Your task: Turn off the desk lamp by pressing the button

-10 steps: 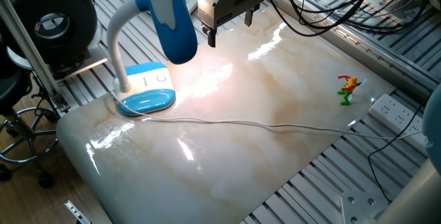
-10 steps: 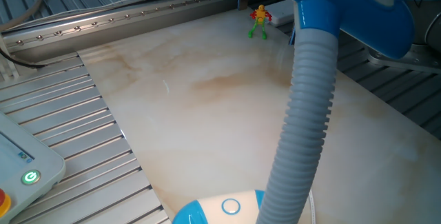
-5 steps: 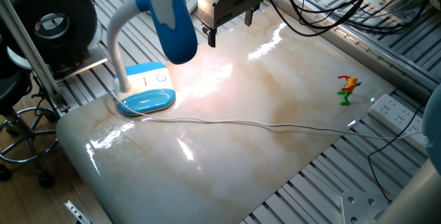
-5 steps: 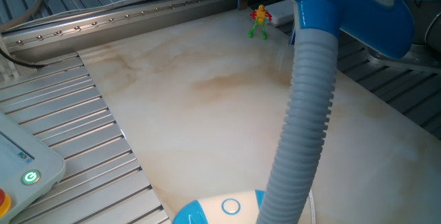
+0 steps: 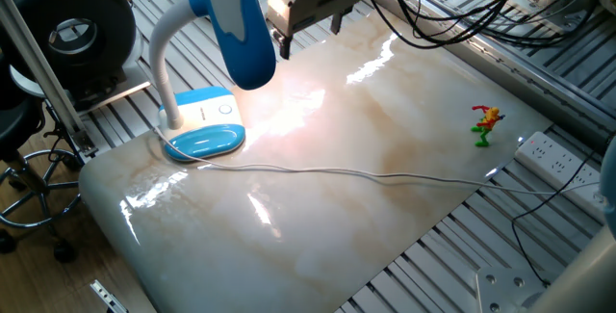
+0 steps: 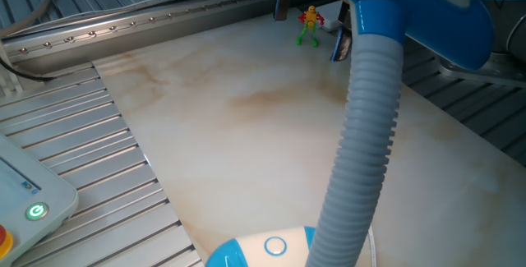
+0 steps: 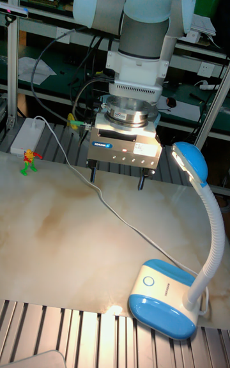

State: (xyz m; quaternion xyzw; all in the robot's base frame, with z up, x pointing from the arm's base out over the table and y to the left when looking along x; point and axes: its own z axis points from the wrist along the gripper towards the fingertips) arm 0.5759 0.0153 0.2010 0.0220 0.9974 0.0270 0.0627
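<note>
Marbled cream tabletop [image 5: 366,149] fills your working area, set on a slatted aluminium frame; you see the desk lamp [image 7: 167,294] standing near one corner, its oval blue base flat on the surface, its white gooseneck [image 6: 353,160] curving up to a blue head that is lit and throws a bright patch on the marble; the button [image 7: 149,282] sits on the white panel of the base, untouched. Your gripper [image 7: 117,179] hangs above the table, well apart from the base and behind the lamp head; its two dark fingers point down with a wide gap between them, holding nothing. A thin white cord [image 5: 366,173] trails across the marble to a power strip [image 5: 556,156]; a small toy figure [image 5: 486,124] stands near that edge.
</note>
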